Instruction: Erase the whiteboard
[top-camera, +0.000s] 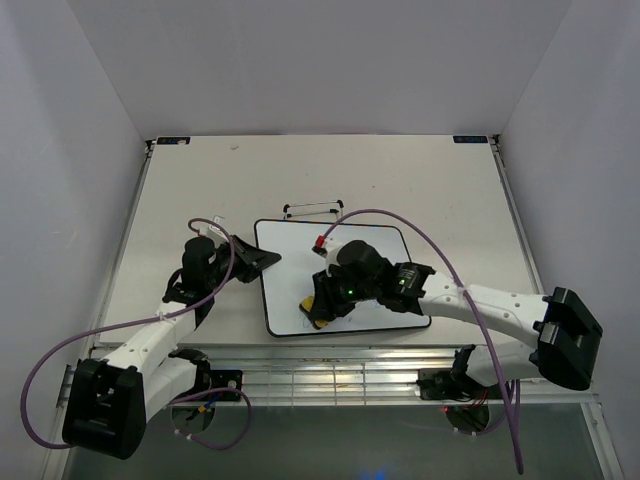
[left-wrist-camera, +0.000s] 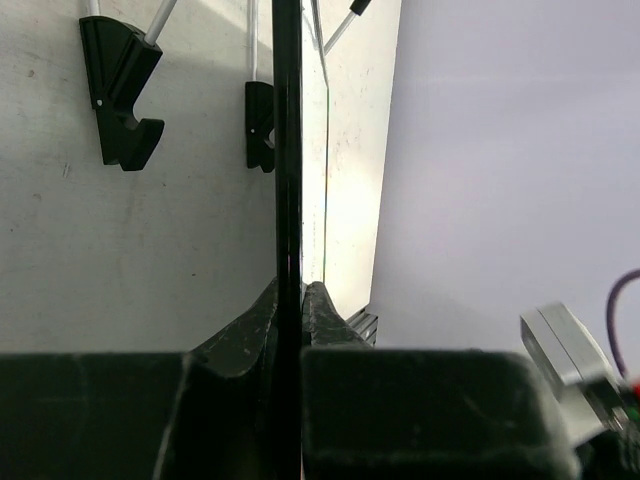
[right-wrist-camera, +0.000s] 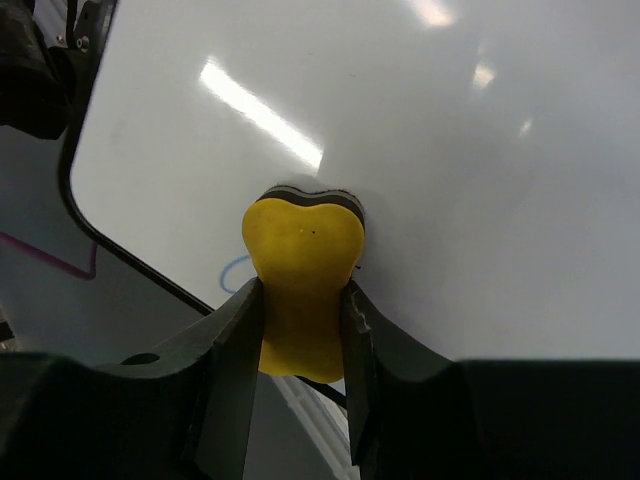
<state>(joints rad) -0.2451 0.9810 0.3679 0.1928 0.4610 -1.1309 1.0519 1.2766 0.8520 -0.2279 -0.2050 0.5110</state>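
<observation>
The whiteboard (top-camera: 300, 262) is held up above mid-table, white with a thin black frame. My left gripper (top-camera: 262, 258) is shut on its left edge; in the left wrist view the frame (left-wrist-camera: 288, 150) runs edge-on between the closed fingers of that gripper (left-wrist-camera: 290, 315). My right gripper (top-camera: 322, 303) is shut on a yellow eraser (top-camera: 312, 310) pressed against the board near its front left corner. In the right wrist view the eraser (right-wrist-camera: 303, 235) sits squeezed in the right gripper (right-wrist-camera: 303, 288), touching the glossy board (right-wrist-camera: 450, 150). A small blue mark (right-wrist-camera: 232, 272) shows just left of the eraser.
A thin stand with black clips (top-camera: 312, 209) lies just behind the board; its clips (left-wrist-camera: 120, 95) appear in the left wrist view. Purple cables loop over both arms. Grey walls close the table's back and sides, and a metal rail (top-camera: 330, 375) runs along the near edge.
</observation>
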